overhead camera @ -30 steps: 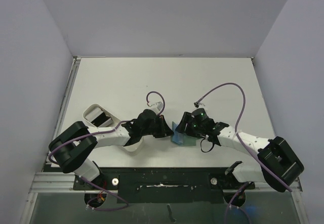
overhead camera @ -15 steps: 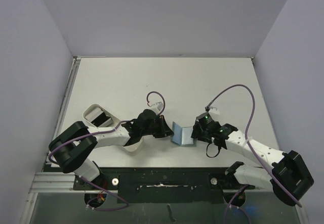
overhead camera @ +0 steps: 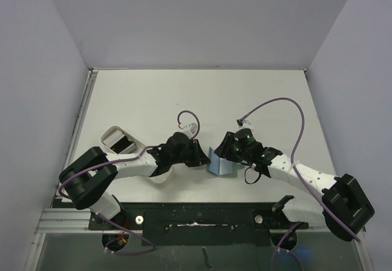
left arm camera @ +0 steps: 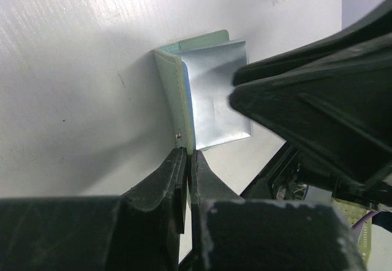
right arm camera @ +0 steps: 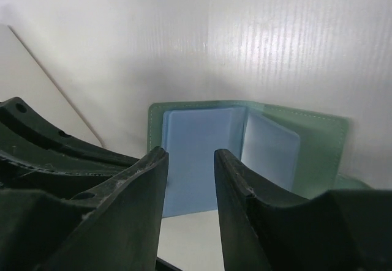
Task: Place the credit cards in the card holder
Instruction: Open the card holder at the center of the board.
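The card holder (overhead camera: 220, 164) stands open like a book on the table, sage green outside and light blue inside (right arm camera: 202, 155). My left gripper (overhead camera: 201, 155) is shut on the edge of its left flap (left arm camera: 174, 93), holding that flap upright. My right gripper (overhead camera: 225, 150) hovers over the open inside, jaws open a finger's width apart with nothing between them (right arm camera: 188, 161). Dark flat shapes that look like the credit cards (overhead camera: 127, 144) lie in the white tray at the left. No card is in either gripper.
The white oblong tray (overhead camera: 109, 131) lies at the left, partly under my left arm. My right gripper's body fills the right of the left wrist view (left arm camera: 318, 81). Purple cables (overhead camera: 275, 104) loop above both wrists. The table's near edge is just in front of the card holder.
My right gripper pulled back to the right, then returned over the card holder with its jaws narrower than before. The left gripper and the card holder stayed put.
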Tool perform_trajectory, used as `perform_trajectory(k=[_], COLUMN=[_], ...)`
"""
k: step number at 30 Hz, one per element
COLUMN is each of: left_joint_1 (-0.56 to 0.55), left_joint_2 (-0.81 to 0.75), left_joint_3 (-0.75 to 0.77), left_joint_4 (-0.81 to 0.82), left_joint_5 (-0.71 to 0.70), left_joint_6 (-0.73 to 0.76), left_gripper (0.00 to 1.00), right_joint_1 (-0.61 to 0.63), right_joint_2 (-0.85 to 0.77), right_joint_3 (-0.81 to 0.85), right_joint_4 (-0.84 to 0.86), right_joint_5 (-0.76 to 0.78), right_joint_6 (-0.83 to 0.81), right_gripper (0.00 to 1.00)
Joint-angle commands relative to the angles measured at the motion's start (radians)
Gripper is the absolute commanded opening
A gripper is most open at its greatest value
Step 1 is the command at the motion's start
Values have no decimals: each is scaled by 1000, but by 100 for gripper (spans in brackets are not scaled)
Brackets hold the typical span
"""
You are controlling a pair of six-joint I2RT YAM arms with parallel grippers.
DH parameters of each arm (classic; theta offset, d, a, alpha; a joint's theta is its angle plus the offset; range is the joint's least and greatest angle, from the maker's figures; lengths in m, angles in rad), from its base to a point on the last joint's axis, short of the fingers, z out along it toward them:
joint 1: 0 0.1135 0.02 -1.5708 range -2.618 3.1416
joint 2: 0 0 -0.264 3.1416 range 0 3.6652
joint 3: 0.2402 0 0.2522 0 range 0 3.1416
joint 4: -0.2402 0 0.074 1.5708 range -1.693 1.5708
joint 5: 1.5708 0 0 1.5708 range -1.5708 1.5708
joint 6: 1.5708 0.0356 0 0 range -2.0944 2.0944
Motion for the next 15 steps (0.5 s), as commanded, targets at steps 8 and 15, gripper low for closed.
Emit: perform_trajectory(k=[8,15], left_joint_1=[-3,-4], left_joint_2=[-20,-9], left_joint_3=[11,11], left_joint_4=[63,74], left_joint_5=[9,18], left_joint_6=[1,0], left_gripper=[2,1], right_joint_1=[2,3], right_joint_2=[122,156], right_joint_3=[-53,-62], right_joint_4=[271,250], right_joint_5=[-144,-118], right_joint_6=[21,25], right_gripper=[44,41])
